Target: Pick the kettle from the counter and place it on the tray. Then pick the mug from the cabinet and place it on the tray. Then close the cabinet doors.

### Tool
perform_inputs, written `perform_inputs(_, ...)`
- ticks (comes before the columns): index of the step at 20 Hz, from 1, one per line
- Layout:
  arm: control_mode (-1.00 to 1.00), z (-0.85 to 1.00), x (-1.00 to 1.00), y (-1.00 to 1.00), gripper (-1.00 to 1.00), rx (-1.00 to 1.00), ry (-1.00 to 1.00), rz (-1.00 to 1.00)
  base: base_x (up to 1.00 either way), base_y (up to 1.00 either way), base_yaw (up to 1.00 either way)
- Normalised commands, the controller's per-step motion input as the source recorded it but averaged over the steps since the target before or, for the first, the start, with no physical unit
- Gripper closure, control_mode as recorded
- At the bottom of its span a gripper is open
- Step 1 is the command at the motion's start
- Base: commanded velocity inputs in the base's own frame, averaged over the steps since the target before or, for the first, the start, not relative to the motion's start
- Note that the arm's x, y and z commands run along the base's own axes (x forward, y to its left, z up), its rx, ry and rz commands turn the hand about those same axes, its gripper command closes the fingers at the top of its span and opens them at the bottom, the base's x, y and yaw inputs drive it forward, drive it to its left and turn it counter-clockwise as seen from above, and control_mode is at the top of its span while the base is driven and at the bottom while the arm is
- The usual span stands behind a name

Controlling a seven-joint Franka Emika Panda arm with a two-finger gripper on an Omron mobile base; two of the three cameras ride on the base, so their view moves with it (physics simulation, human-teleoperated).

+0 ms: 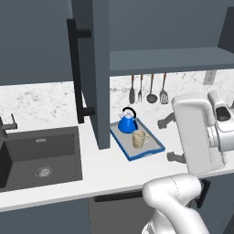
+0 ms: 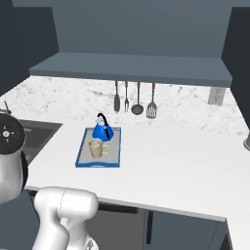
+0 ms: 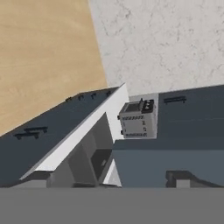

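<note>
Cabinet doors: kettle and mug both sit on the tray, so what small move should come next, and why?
Probably swing the arm toward the open left cabinet door and push it shut. The kettle and mug already stand on the tray, so only closing remains.

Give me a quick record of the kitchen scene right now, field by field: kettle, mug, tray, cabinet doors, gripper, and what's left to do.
kettle: upright on the tray, at its far end
mug: on the tray, in front of the kettle
tray: on the counter, below the cabinet
cabinet doors: left door open, swung out over the counter
utensils: four hang on the wall behind the tray
sink: left of the tray
gripper: open and empty
remaining: close the doors
</note>
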Motion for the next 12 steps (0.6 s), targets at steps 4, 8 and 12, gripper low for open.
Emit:
perform_inputs(4, -1.0, 0.0, -0.43, 0.56, -1.0, 0.02, 0.0, 0.0, 0.0, 0.0, 0.0)
perform_inputs(8, -1.0, 0.0, -0.33, 0.51, -1.0, 0.03, 0.01, 0.0, 0.0, 0.0, 0.0)
perform_inputs(12, -1.0, 0.0, -0.05, 0.54, -1.0, 0.03, 0.04, -0.01, 0.0, 0.0, 0.0)
